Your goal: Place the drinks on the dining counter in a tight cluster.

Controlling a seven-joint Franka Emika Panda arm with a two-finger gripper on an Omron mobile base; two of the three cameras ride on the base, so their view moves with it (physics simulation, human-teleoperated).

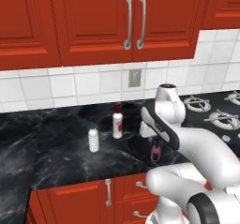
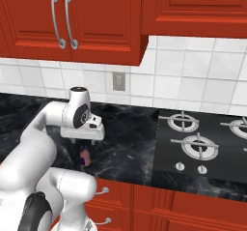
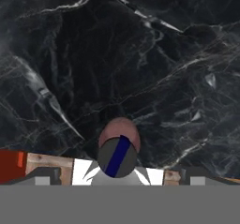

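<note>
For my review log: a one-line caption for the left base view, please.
Open gripper poised above purple bottle; two other bottles stand apart.

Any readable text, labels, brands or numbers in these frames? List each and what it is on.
No text can be read.
White bottle: red label, blurred, no letters show.
Purple bottle: a dark blue stripe on its top in the hand view, no writing.
Clear bottle: no label visible.
Stove knobs: no markings to be made out.
Wall outlet: blank.

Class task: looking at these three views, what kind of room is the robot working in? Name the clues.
A rendered home kitchen: red cabinets over a white tiled wall, a black marbled counter, and a gas hob.
</note>
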